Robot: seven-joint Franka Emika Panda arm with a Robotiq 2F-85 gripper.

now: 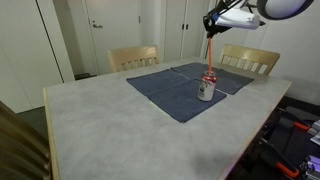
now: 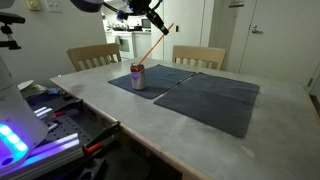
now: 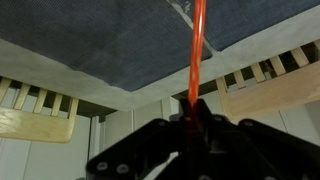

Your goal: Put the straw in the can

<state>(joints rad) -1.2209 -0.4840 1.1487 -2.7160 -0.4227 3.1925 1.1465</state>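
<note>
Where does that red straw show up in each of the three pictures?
In an exterior view: the straw hangs near-upright at upper right, lower end at the can.
In an exterior view: the straw slants from top centre down-left to the can.
Wrist view: the straw runs up the middle from the end effector.
Shared landmark: the blue cloth.

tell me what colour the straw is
Red; the straw shows best in the wrist view.
</note>
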